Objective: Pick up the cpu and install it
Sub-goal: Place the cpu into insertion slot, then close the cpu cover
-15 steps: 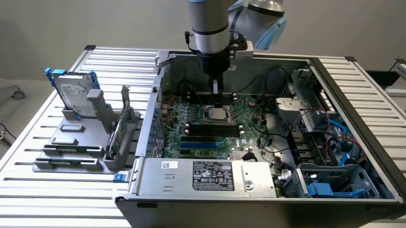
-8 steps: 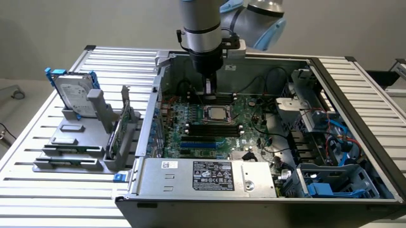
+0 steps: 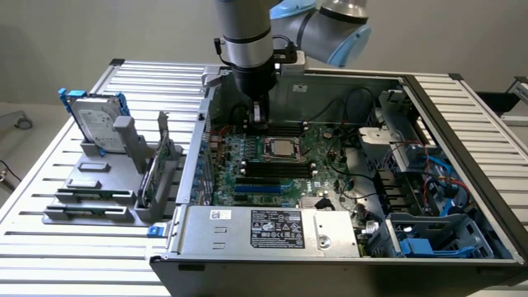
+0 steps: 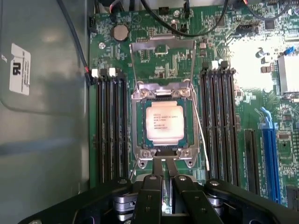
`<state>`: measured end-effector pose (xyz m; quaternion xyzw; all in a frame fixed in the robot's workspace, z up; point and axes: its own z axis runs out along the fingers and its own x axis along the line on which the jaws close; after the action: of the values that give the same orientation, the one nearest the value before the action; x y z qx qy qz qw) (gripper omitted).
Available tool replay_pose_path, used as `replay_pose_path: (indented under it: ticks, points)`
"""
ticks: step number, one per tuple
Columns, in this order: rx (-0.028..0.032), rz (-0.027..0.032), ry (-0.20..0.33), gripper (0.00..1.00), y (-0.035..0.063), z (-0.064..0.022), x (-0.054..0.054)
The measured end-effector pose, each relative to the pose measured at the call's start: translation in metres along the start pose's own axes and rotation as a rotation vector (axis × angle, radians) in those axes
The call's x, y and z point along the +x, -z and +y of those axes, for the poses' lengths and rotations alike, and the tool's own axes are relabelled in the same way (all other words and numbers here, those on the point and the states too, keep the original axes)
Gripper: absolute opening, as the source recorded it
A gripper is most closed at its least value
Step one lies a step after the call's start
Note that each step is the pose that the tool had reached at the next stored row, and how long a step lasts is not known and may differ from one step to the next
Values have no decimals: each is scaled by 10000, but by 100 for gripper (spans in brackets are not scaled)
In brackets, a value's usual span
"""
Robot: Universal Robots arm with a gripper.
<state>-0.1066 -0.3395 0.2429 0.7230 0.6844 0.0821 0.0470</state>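
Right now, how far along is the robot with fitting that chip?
Mostly done, it seems: the cpu lies flat in its socket. In hand: something thin, most likely; the gripper hovers near the cpu, almost shut. Left: the socket's hinged frame stands open, not clamped.

cpu (image 3: 278,147) seated flat in socket (image 4: 138,140).
Small square chip with a silver-grey metal top, dark printed text and a thin pale rim. It lies level inside the dark metal frame, mid motherboard (image 3: 330,162); in the exterior view, black slot rows (image 3: 277,168) at 6 and 12 o'clock.
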Motion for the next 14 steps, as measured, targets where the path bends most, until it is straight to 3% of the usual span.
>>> replay_pose_path:
  ticks: [14]
  points:
    - [2,0,0,18,0,0,0]
